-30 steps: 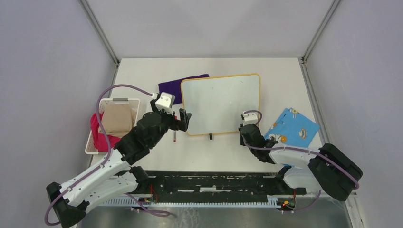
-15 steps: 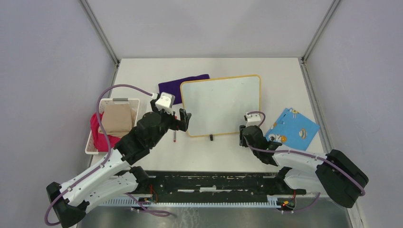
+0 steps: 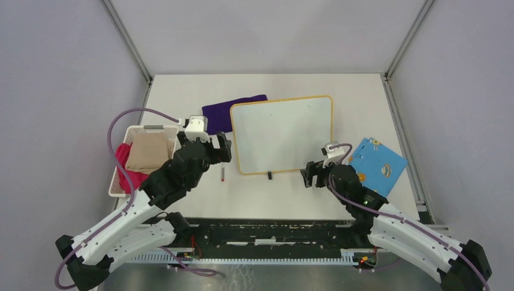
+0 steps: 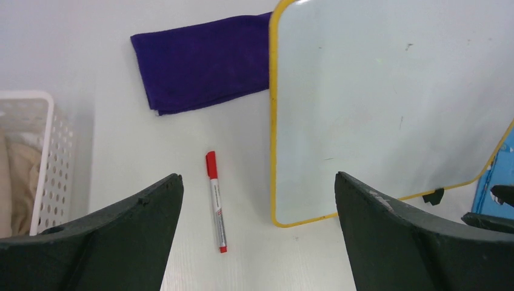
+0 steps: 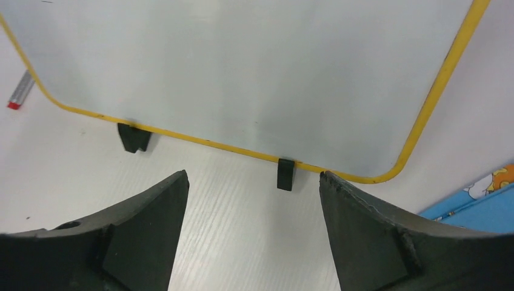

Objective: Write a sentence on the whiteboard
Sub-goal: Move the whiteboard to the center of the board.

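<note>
The board (image 3: 282, 133) lies flat in the middle of the table (image 3: 357, 100), white face up so it can be written on. Its two black feet (image 5: 285, 174) poke out of the near edge. I see no words on it, so the sentence is not begun. A pen (image 4: 216, 202) with a red cap lies on the table just beside the board's left edge, not touching it, cap end pointing to the far side. The left jaws hang above the pen, wide apart and holding nothing. I think they are there because the pen is the first thing to grab, and it lies in the gap between them. The right jaws are wide apart too, with nothing in them, low by the board's near edge, close to the right foot. My guess is that they are there to pin the board — a smooth board could slide once a pen pushes on it. A purple cloth (image 3: 233, 109) lies at the board's far left corner, one end under or against the frame — I cannot tell which. A blue cloth (image 3: 371, 165) lies to the right and a white basket (image 4: 53, 176) sits to the left, both out of the way.
</note>
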Controlling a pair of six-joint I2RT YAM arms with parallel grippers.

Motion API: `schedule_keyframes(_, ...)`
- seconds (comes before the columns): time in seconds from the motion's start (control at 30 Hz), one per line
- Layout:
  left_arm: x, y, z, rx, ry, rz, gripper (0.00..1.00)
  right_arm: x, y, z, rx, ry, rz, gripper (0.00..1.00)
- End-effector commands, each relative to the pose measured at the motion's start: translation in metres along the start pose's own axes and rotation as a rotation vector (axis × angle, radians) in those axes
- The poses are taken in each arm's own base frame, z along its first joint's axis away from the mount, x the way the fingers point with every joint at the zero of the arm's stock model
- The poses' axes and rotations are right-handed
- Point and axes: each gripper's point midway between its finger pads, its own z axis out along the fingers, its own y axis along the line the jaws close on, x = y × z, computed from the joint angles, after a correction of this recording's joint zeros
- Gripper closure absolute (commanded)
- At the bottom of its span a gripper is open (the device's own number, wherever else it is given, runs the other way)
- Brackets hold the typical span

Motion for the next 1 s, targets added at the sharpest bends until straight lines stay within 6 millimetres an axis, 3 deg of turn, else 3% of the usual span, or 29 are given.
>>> schedule_keyframes(0.0,-0.015,0.023,-0.021,-0.127,-0.011,-0.168,0.0,-0.023,0.015,-0.017,-0.114,-0.059,-0.087,0.15)
schedule_keyframes(0.23,-0.027,0.038,-0.033,-0.204,-0.021,-0.21,0.0,-0.073,0.007,-0.03,-0.062,-0.252,-0.095,0.17)
schedule_keyframes(0.37,-0.027,0.019,-0.023,-0.108,-0.029,-0.181,0.0,-0.097,-0.004,-0.036,0.012,-0.339,-0.043,0.18)
schedule_keyframes(0.5,-0.023,0.005,-0.015,-0.063,-0.018,-0.22,0.0,-0.069,-0.006,-0.024,0.032,-0.184,-0.102,0.19)
schedule_keyframes(0.57,-0.012,0.001,-0.009,-0.062,0.013,-0.242,0.0,-0.045,-0.006,-0.017,0.014,-0.122,-0.109,0.21)
schedule_keyframes(0.7,0.01,-0.015,-0.001,0.011,0.058,-0.259,0.0,-0.013,-0.006,-0.012,-0.015,-0.091,-0.065,0.24)
schedule_keyframes(0.97,0.011,-0.029,0.012,0.092,0.038,-0.254,0.0,0.027,-0.018,-0.002,0.028,-0.013,-0.07,0.29)
